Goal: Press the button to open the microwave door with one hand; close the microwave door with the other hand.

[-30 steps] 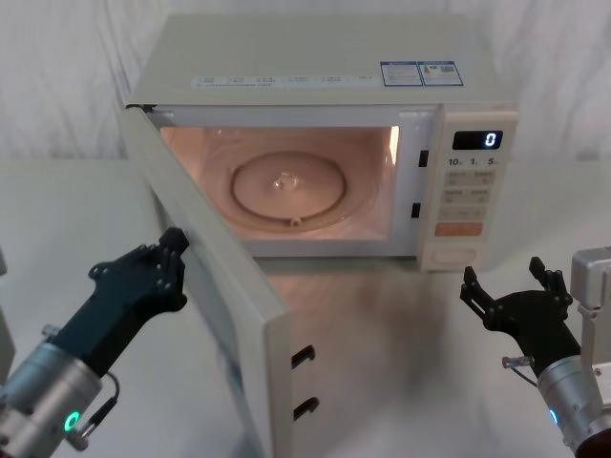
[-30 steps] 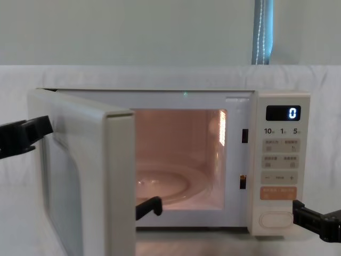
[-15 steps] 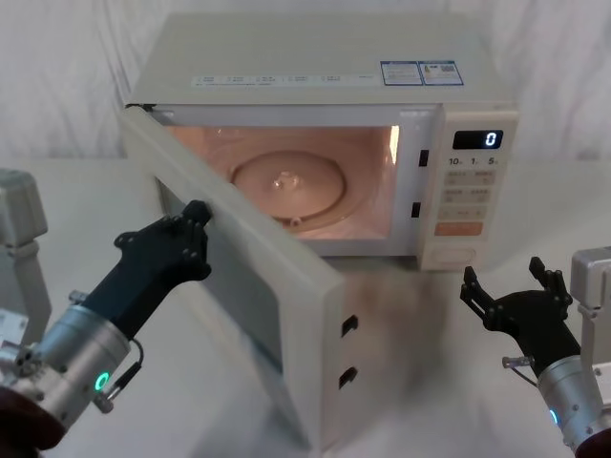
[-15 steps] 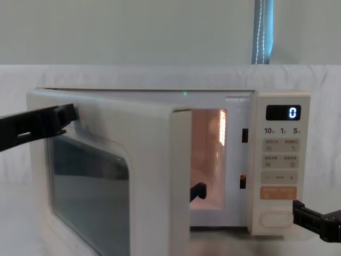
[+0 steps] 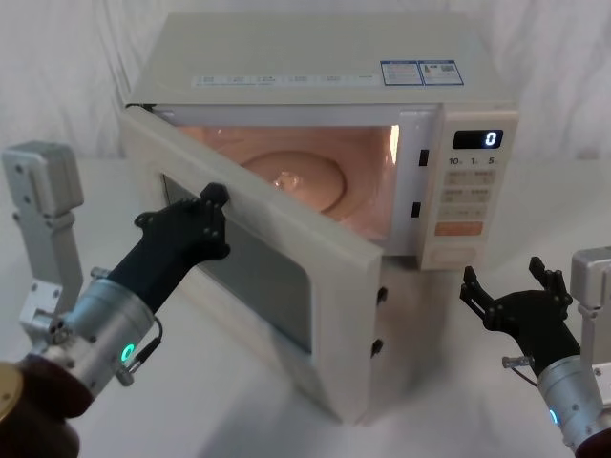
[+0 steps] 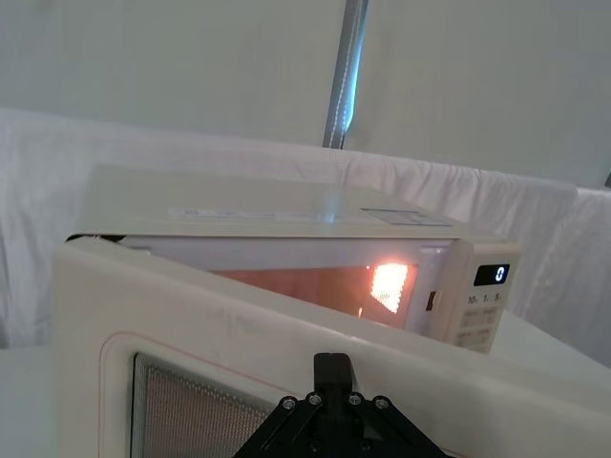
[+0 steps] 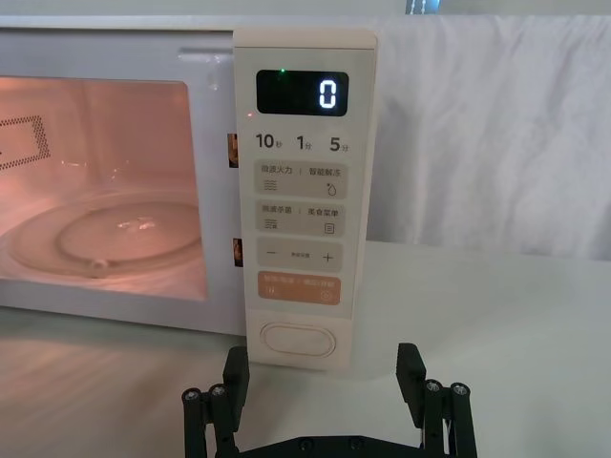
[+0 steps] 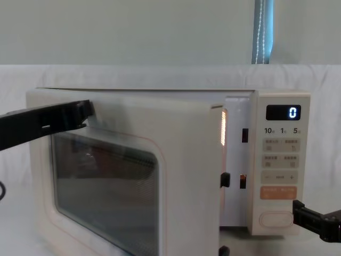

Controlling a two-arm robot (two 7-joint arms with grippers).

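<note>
The microwave door [image 5: 277,277] is standing partly open across the centre of the head view, hinged at the left and angling toward the lower middle of the frame, with the lit cavity glowing behind its upper edge. The left gripper [image 5: 205,218] is reaching in from the lower left and is pressing against the outer face of the door near its upper left corner, just above the dark window; its fingers look drawn together. In the chest view the left gripper [image 8: 80,113] is lying against the door [image 8: 128,176] at the upper left.

The right gripper [image 5: 506,296] is hanging at the lower right of the head view with its fingers spread apart, gripping nothing. In the right wrist view it [image 7: 325,377] is sitting low in the frame, just in front of the button [image 7: 297,338] at the foot of the control panel [image 7: 301,191], close but apart from it.
</note>
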